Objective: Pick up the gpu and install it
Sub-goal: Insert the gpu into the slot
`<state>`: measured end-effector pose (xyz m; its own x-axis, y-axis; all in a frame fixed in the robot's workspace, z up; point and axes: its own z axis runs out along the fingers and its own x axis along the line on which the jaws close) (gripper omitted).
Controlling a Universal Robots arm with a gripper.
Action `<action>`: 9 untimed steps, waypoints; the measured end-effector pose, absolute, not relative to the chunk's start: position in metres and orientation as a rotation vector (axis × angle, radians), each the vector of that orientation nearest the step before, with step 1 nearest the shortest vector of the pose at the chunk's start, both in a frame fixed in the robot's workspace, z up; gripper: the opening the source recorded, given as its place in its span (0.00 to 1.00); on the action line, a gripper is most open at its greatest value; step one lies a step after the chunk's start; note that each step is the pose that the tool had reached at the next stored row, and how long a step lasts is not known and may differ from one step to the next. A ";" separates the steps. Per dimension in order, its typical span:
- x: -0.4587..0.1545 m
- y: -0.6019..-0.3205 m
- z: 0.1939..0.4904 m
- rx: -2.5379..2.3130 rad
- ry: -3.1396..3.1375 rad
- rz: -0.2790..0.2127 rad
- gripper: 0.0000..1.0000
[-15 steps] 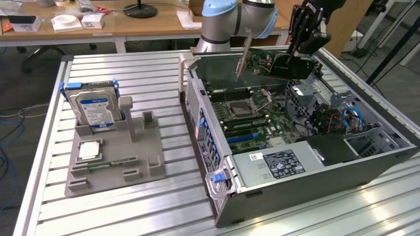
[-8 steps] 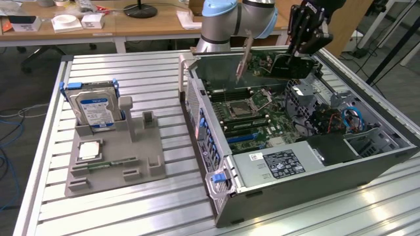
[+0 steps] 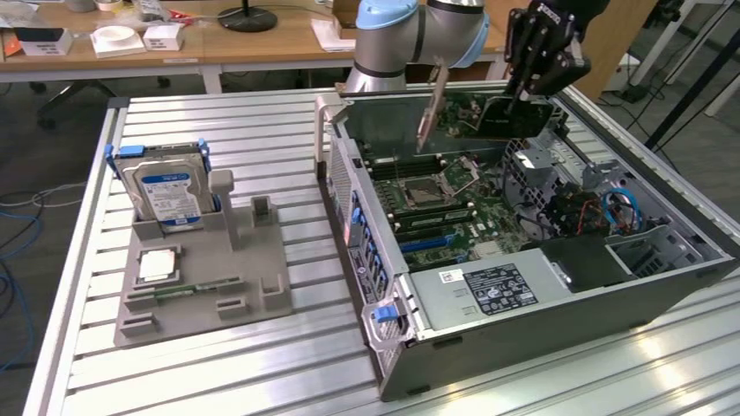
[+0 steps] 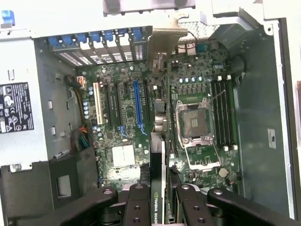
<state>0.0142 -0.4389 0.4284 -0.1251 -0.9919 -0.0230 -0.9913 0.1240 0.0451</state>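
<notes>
Thin flat dark-green/black circuit card with long silver bracket at one end, the gpu [image 3: 474, 121], is held upright on edge above open grey metal computer case [image 3: 578, 321], over green motherboard [image 3: 451, 217]. Black end effector [image 3: 517, 102] pinches card's top edge. Wrist view: gpu [image 4: 158, 188] seen edge-on, faces hidden, edge lettering cut off.

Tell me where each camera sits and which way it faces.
Exterior view: off the arm, raised, looking down across the table at the open computer case; shows the arm and the gripper holding the gpu above it.
Wrist view: on the wrist, looking down into the case at the motherboard; gripper fingers clamp the edge-on gpu.
Shared: case, motherboard, gripper, gpu.
</notes>
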 end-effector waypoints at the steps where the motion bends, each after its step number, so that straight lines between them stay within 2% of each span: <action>1: 0.014 -0.439 0.428 2.082 -2.335 -0.077 0.26; 9: 0.014 -0.439 0.428 2.166 -2.254 -0.076 0.26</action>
